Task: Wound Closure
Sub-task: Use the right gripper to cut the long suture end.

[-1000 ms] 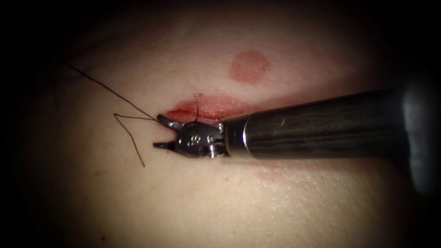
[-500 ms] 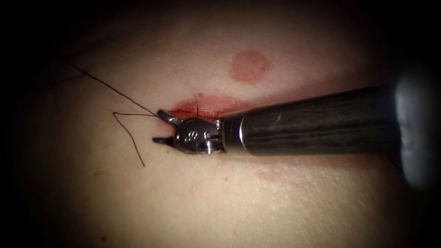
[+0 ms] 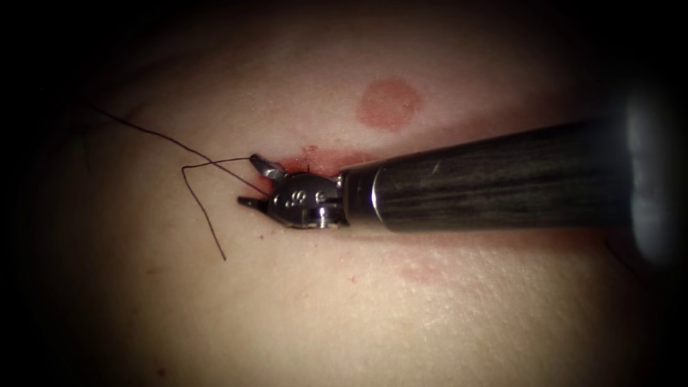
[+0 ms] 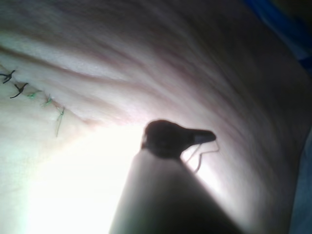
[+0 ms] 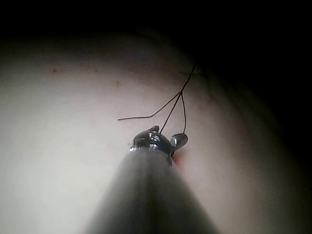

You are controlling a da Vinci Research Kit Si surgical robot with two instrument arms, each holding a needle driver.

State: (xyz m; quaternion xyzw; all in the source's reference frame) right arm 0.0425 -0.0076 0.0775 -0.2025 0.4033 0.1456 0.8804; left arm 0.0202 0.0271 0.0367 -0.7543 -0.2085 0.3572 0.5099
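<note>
Right claw [image 3: 247, 183] stands open and empty at the cut's [image 3: 315, 159] left end, thread [image 3: 197, 197] between its jaws, apparently positioned for trimming.

A: What's by the tool [image 4: 207, 137]?
B: Dark silhouette w/ a pointed tip over bright-lit tissue [image 4: 146, 63]. Thin thread [image 4: 201, 155] loops just beside the tip.
A: Jaws?
B: Can't tell.
A: Anything else?
B: Row of stitches [image 4: 19, 88] w/ short cut ends, well apart.
</note>
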